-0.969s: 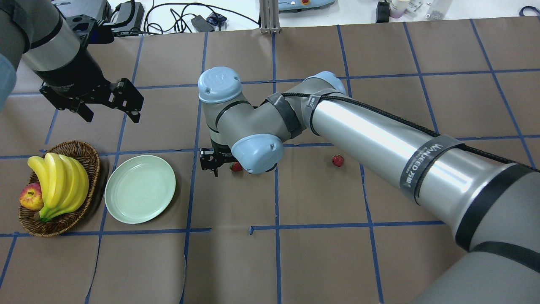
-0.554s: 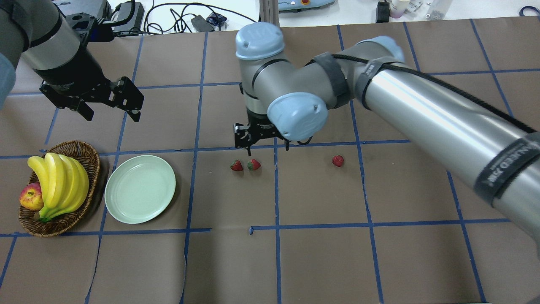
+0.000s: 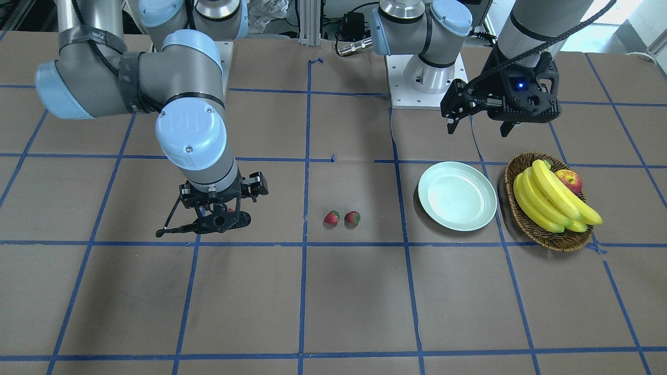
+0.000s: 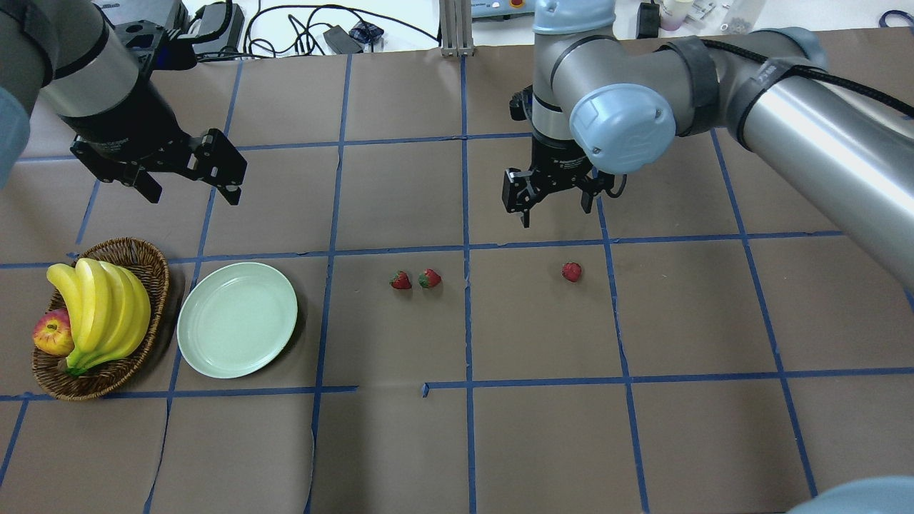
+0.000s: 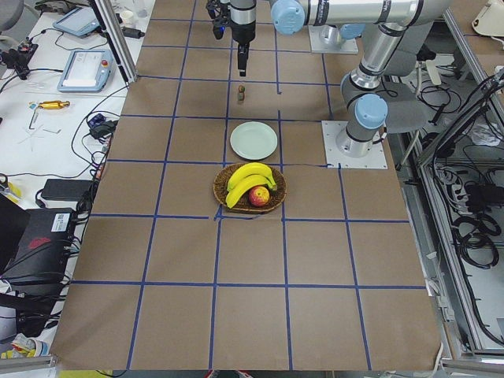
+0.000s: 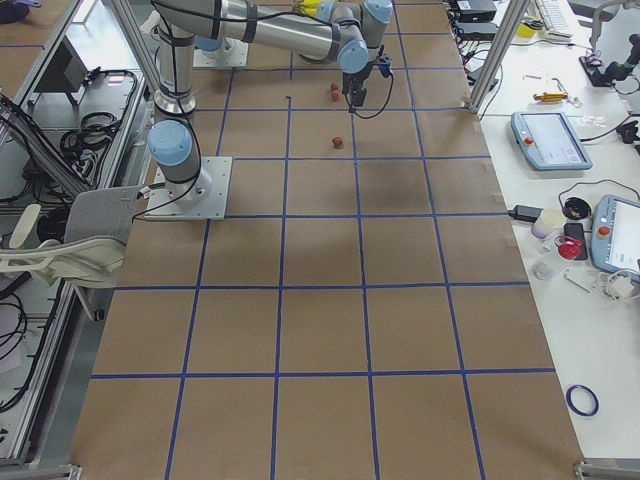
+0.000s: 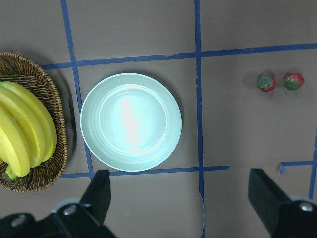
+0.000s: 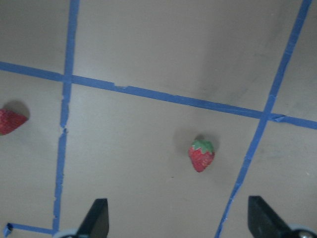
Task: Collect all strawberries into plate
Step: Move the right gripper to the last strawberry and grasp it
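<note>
Three small red strawberries lie on the brown table: a pair side by side [image 4: 400, 280] [image 4: 429, 278] and a single one [image 4: 571, 271] further right. The pale green plate [image 4: 237, 319] sits left of the pair with nothing on it. My right gripper [image 4: 555, 210] hangs open just beyond the single strawberry [image 8: 201, 154], which shows between its fingers [image 8: 262, 215] in the right wrist view. My left gripper [image 4: 191, 196] hovers open above the table behind the plate [image 7: 131, 122] and holds nothing. In the front view the right gripper [image 3: 208, 221] largely hides the single strawberry.
A wicker basket [image 4: 153, 264] with bananas [image 4: 100, 307] and an apple [image 4: 51, 332] stands just left of the plate. Blue tape lines grid the table. Cables and devices lie beyond the far edge.
My right gripper has risen from the pair of strawberries and swung right and back to hover near the single one. Both strawberries of the pair stay on the table. The left arm barely moved.
</note>
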{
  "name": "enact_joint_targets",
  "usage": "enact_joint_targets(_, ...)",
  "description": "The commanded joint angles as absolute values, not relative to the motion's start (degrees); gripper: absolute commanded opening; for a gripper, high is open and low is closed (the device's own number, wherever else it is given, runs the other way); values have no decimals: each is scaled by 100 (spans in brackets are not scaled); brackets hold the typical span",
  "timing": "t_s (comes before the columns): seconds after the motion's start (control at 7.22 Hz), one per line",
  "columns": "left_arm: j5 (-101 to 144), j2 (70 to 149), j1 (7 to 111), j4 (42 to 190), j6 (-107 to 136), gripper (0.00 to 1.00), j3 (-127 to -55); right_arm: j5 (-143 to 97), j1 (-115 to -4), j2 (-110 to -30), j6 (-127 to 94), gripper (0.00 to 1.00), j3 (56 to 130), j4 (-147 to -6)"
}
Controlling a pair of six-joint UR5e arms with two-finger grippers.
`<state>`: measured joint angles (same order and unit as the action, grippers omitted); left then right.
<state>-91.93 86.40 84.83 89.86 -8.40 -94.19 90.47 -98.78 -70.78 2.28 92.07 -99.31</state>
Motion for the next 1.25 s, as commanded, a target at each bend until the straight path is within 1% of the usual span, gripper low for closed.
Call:
enact_joint_targets(0.0,-9167,8640,8499,8982,-835,100,-9448,8974,-9563,-7032,72,100,9613,-10123)
enact_joint_targets(0.28,-9176,8640,8508,8991,-835,100,-9457,8869,-9571,-6865,-52,100,10113,-10922)
enact_joint_targets(0.55,-9158,8640,8508,8991,-835,100,-9475,8745,-9571,-6821,-70,100,10545,-11397)
enact_joint_targets(1.11,-9141,8649,8517,8991,-809,100,-9483,8815,-9571,-6697,-53,100,10608,-11417)
